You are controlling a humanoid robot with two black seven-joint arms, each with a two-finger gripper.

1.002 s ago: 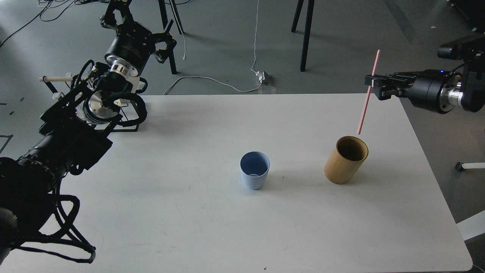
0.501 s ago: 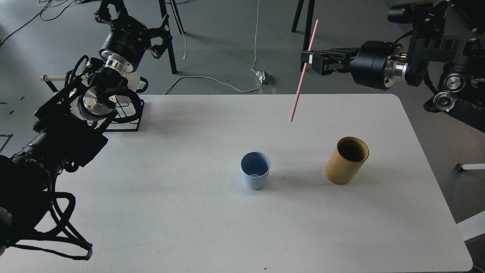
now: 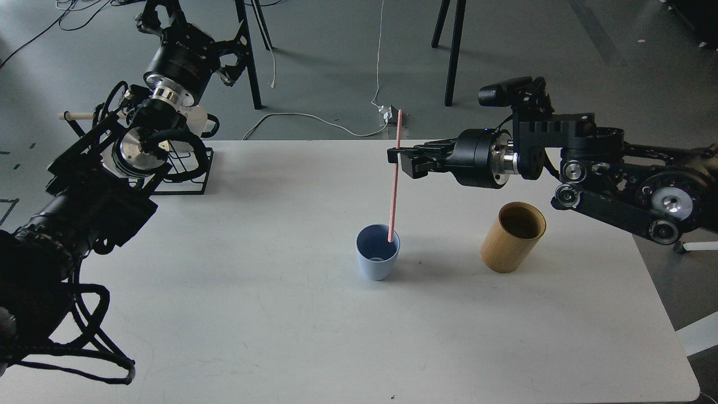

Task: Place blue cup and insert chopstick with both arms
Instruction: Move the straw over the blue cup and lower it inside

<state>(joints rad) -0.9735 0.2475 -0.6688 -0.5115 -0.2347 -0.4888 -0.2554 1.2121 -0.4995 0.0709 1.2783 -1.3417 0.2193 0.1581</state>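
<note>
The pale blue cup [image 3: 377,259] stands upright near the middle of the white table [image 3: 280,325]. My right gripper [image 3: 396,157] is shut on the pink chopstick [image 3: 392,202] and holds it nearly upright above the cup. The stick's lower tip sits inside the cup's mouth, by the far right rim. My left gripper [image 3: 190,31] is raised at the far left, beyond the table's back edge, away from the cup. It is dark and its fingers are spread wide open.
A tan bamboo holder [image 3: 511,238] stands to the right of the cup, under my right arm. A black wire rack [image 3: 185,165] with a pale wooden rod [image 3: 78,116] stands at the back left corner, partly behind my left arm. Chair legs and cables are on the floor beyond.
My right gripper has carried the pink stick left and down, from above the bamboo holder to over the blue cup, its tip now in the cup's mouth. The left arm has drawn back slightly.
</note>
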